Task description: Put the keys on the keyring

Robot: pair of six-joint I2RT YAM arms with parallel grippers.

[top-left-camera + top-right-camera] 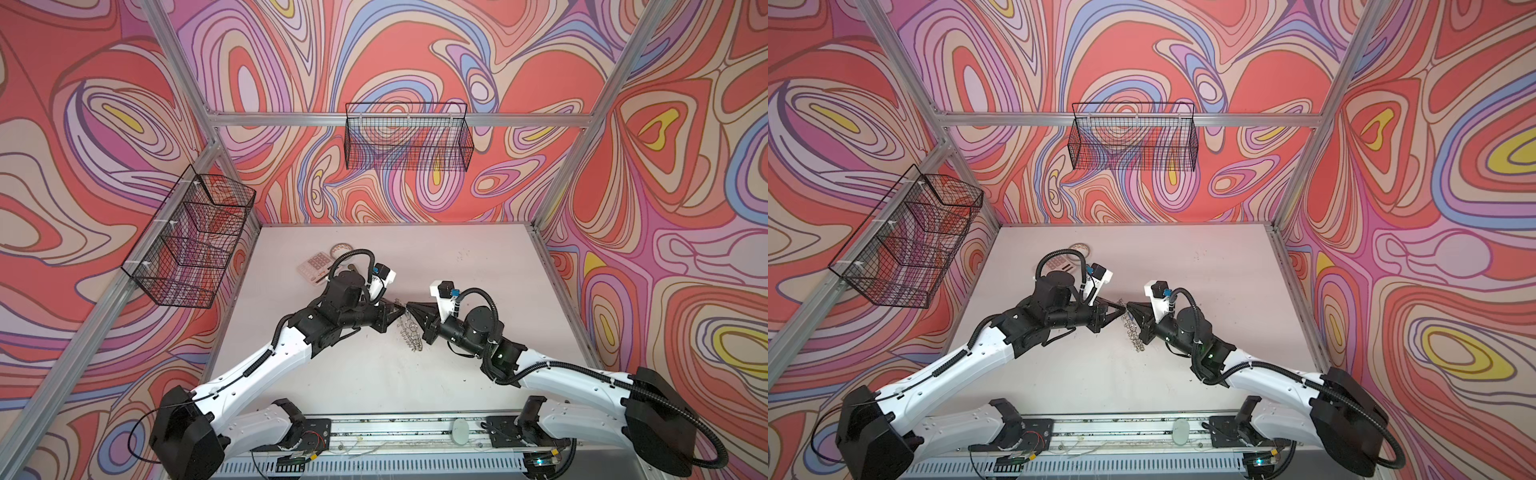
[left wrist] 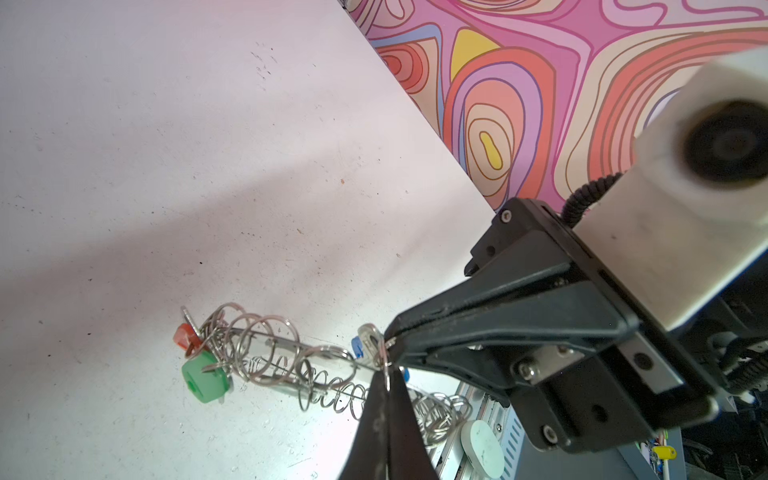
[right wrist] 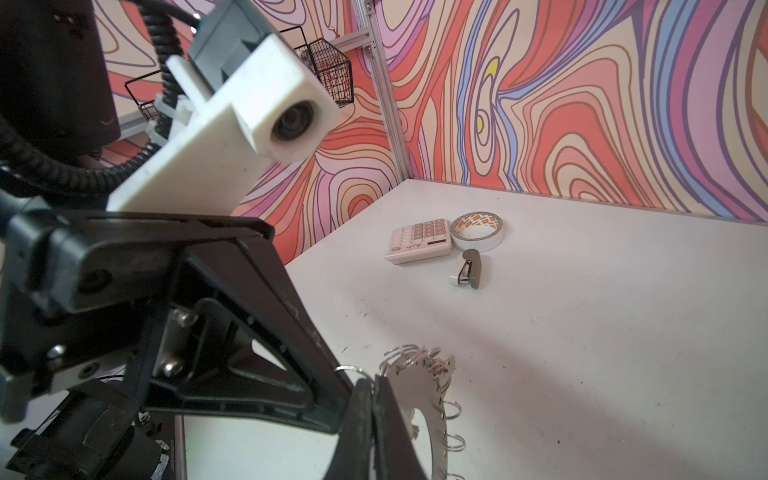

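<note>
**Keyring** [image 3: 422,395]: grey metal disc fringed with wire loops. It is standing on edge over the middle of the table [image 1: 457,291], between the two arms. Whether its lower rim is touching the surface I cannot tell.

**Left gripper** [image 1: 400,308]: fingers pressing together, pinching a wire loop at the disc's rim.

**Right gripper** [image 1: 410,305]: fingers pressing together, its tip meeting the left one's, just beside the blue-tagged key [image 2: 356,347]. Whether it is gripping that key I cannot tell.

**Red-orange-tagged key** [image 2: 184,334] and **green-tagged key** [image 2: 205,380]: sitting among the loops at the end of the disc away from both grippers.

**Calculator** [image 3: 419,241], **tape roll** [image 3: 478,232], **stapler** [image 3: 469,270]: lying close together toward the table's far left, well apart from the keyring.
</note>
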